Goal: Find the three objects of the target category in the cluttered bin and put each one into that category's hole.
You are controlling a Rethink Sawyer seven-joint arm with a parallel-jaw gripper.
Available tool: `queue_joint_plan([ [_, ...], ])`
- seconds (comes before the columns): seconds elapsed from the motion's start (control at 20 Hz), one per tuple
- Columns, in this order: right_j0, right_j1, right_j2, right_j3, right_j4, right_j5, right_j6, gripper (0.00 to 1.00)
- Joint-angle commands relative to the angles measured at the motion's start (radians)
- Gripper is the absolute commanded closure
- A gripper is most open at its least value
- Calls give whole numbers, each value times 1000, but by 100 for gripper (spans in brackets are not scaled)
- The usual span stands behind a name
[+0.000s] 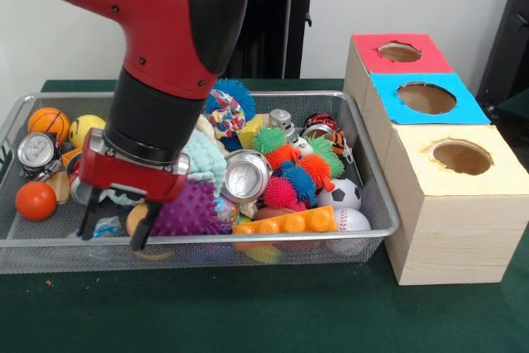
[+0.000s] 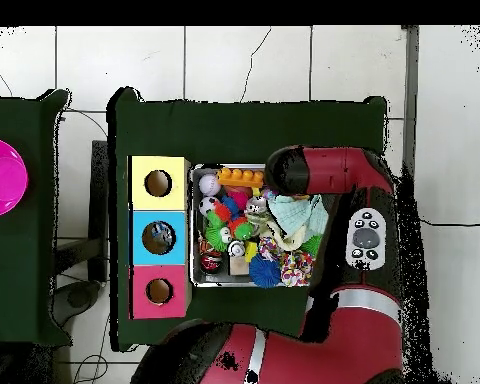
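The silver wire-mesh bin (image 1: 248, 240) lies on the green table, full of toys; it also shows in the overhead view (image 2: 196, 228). My gripper (image 1: 112, 229) is above the bin's front left part, open, one finger (image 1: 87, 222) on each side of a small clear object with a bit of blue (image 1: 107, 226), possibly a bottle. I cannot tell if the fingers touch it. No other bottle shows. The blue-topped box's round hole (image 1: 426, 97) is right of the bin, between the red and yellow boxes; overhead it is the middle hole (image 2: 158, 238). The arm hides the gripper overhead.
In the bin are silver cans (image 1: 246, 176) (image 1: 37, 153), a purple spiky ball (image 1: 187, 209) beside the gripper, an orange ball (image 1: 35, 201), an orange brick (image 1: 285, 222) and a soccer ball (image 1: 340, 194). Red-topped hole (image 1: 399, 52), yellow-topped hole (image 1: 461, 157). A pink bowl (image 2: 2, 177) sits on another table.
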Motion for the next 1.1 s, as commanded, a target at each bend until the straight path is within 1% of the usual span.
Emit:
queue_joint_plan([
  [0.05,11,25,-33,-15,-13,70,146,0],
  [0.15,8,8,-31,-2,1,82,131,0],
  [0.2,10,17,-29,-25,8,101,123,0],
  [0.4,2,-5,-11,-40,38,156,86,0],
  [0.6,-4,-19,1,-41,59,180,83,0],
  [0.65,-4,-12,0,-47,61,182,86,0],
  [0.8,-12,-3,-1,-16,78,176,118,0],
  [0.95,-23,7,3,17,107,194,134,0],
  [1.05,-23,21,0,0,119,208,133,0],
  [1.1,-23,13,-5,38,116,187,135,0],
])
